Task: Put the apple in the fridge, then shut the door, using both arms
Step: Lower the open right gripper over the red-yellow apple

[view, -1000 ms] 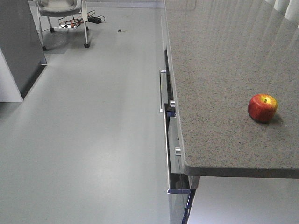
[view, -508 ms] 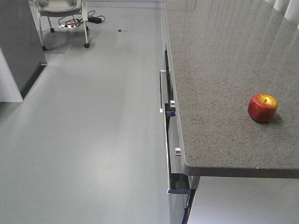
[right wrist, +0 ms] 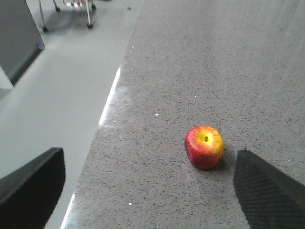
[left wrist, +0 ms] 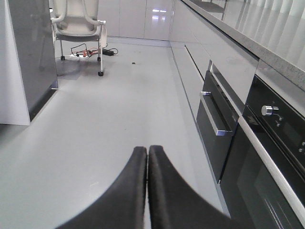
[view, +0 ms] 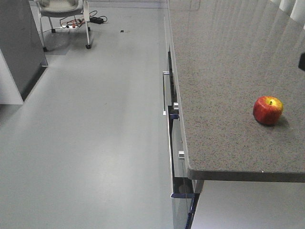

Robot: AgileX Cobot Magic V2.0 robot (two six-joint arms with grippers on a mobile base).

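The red apple [view: 268, 110] with a yellow stem patch stands on the speckled counter [view: 224, 71] near its right front. In the right wrist view the apple [right wrist: 204, 147] lies ahead, nearer the right finger [right wrist: 267, 191]. My right gripper [right wrist: 148, 160] is open wide and empty above the counter, apart from the apple. A black bit of the right arm [view: 302, 62] shows at the front view's right edge. My left gripper [left wrist: 147, 150] is shut and empty, high over the floor. The dark grey fridge [view: 19, 43] stands far left. Its door and inside are not visible.
Oven fronts with metal handles [left wrist: 215, 119] and knobs [view: 181, 154] line the counter's left side. A wheeled chair [view: 62, 14] and cables [view: 81, 21] stand at the far end of the grey floor [view: 95, 133].
A black bit of the right arm has come into the front view at the right edge. The apple has not moved.
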